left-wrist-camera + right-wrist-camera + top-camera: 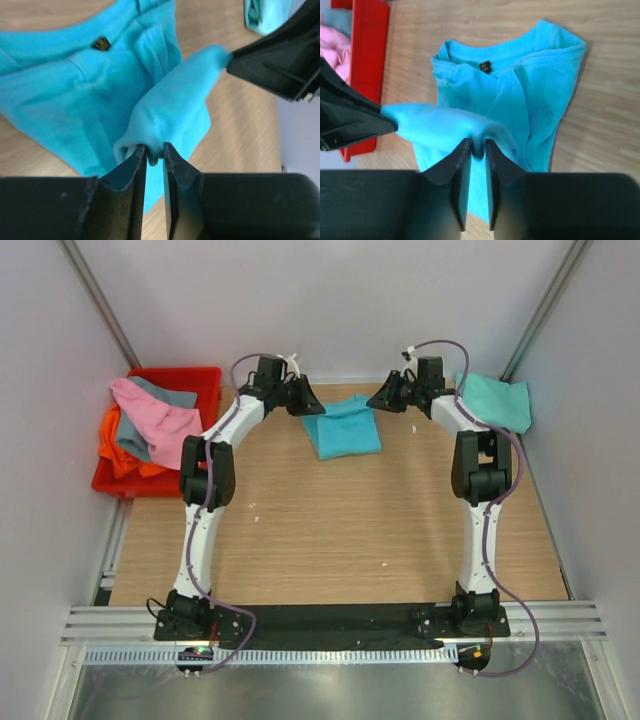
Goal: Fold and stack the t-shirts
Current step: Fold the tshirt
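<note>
A bright turquoise t-shirt (pixel 342 427) is seen lying on the wooden bench (pixel 330 530), in the upper middle of the top view, between the heads of the two arms. It is partly folded: the body is laid in a rough rectangle, with the neckline and a small dark label (pixel 484 65) turned upward. A ridge of its cloth is drawn up off the rest and stretched between the two pincers.

In the left wrist view, the left pincer (pixel 155 150) is shown with its jaws nearly together and only a narrow slit between them. The bunched end of the ridge is nipped at their tips. The other end of the ridge is met by the tip of the right pincer (pixel 230 57) in the upper right of that frame. In the right wrist view the right pincer is shown likewise, with its jaws close, a thin gap between them and cloth pinched at the tips. The left pincer is seen at the left edge of that frame, where the far end of the ridge is gripped.

A paler mint-teal t-shirt (pixel 495 400) is laid at the upper right of the top view, apart from the turquoise one. A red crate (pixel 205 375) is placed at the upper left, on the bench. A pink t-shirt (pixel 155 420) is laid inside it, with grey cloth (pixel 175 397) and orange cloth (pixel 115 455) under and beside it.
</note>
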{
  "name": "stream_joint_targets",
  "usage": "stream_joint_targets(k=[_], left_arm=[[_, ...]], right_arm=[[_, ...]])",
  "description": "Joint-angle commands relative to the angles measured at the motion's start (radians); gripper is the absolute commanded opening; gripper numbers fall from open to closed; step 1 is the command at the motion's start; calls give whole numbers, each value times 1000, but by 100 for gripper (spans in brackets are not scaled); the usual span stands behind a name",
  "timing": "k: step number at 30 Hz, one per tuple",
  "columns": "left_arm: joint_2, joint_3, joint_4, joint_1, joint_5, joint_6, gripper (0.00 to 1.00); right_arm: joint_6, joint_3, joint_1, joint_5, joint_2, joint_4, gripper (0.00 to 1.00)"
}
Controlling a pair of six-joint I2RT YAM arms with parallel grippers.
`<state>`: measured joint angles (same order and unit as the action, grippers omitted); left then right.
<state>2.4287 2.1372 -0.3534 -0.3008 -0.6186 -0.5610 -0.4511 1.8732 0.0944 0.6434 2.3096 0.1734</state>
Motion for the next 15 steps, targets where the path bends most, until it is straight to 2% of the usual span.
stream_joint_targets(k=[1,2,4,6,10,13,15], left_arm=[[10,85,53,12,147,41,21],[18,120,19,2,169,58,22],[6,180,-68,-15,251,130,27],[-26,159,-73,-18,260,127,28],[-123,45,-50,-18,218,89,39],[-148,-32,-32,-18,181,75,49],[-168,-83,2,-18,99,64,52]], right_arm=[[51,83,-5,-28,14,-72,38],[64,83,-8,-31,5,-80,48],[69,54,-16,-18,-39,-103,52],[63,8,-33,21,-76,-120,53],[66,-118,-56,36,-196,-167,55],[78,-157,-55,54,-204,-149,55],[63,-175,-53,84,-182,-159,55]])
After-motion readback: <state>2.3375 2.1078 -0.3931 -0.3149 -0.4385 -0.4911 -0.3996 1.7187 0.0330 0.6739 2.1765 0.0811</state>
